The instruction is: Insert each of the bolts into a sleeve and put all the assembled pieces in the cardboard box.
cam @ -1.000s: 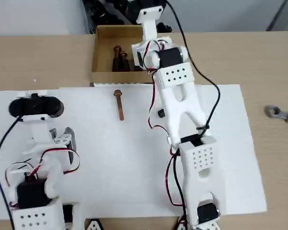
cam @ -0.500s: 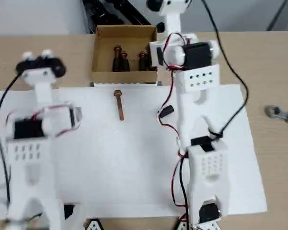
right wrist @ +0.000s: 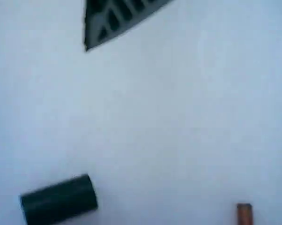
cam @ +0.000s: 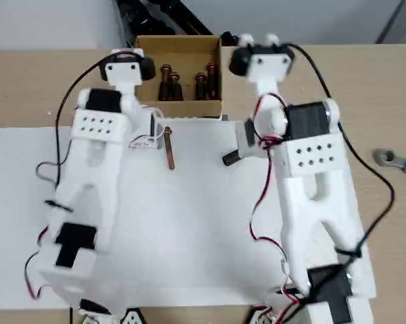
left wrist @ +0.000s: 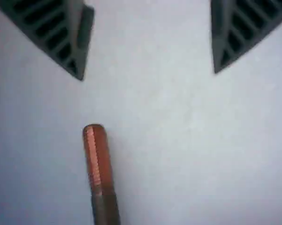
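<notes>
the cardboard box [cam: 179,108] sits at the table's [cam: 378,81] back edge with assembled pieces [cam: 167,81] inside. just before it, on the sheet [cam: 189,236], lies the bolt [cam: 169,150], the sleeve [right wrist: 59,199] to its right. a wrench [cam: 395,160] lies right of the sheet.

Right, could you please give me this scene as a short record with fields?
cardboard box: beyond the far edge of the white sheet, holding assembled pieces
loose bolt: lying on the sheet, no sleeve on it
black sleeve: lying on the sheet, apart from the bolt
left gripper: open, over the bolt's threaded end, not touching it
right arm: stretched out beside the sleeve
wrench: on the bare table beside the sheet
</notes>
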`<act>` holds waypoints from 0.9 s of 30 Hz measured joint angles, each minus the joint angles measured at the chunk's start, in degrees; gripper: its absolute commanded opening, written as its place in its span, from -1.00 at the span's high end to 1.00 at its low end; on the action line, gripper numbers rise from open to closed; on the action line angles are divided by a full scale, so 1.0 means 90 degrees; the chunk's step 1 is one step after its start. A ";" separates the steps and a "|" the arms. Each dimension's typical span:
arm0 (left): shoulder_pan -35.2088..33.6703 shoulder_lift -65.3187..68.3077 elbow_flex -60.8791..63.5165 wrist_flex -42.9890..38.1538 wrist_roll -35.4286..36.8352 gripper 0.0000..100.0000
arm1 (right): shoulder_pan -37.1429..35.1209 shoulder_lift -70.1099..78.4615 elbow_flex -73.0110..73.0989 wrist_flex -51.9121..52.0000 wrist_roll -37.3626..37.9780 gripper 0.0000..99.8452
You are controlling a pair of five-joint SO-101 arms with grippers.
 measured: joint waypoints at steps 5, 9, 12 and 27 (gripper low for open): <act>0.0147 0.1123 -0.1309 0.0303 0.0908 0.67 | 0.0176 -0.0361 0.0811 -0.0156 0.0000 0.71; 0.0195 0.2090 -0.2344 0.0527 0.1504 0.67 | 0.0147 -0.0381 0.0899 -0.0205 0.0000 0.71; 0.0225 0.2862 -0.3067 0.0586 0.1739 0.67 | 0.0156 -0.0400 0.0899 -0.0205 0.0000 0.71; 0.0274 0.5333 -0.5255 0.0762 0.2061 0.67 | 0.0147 -0.0400 0.0918 -0.0205 0.0000 0.71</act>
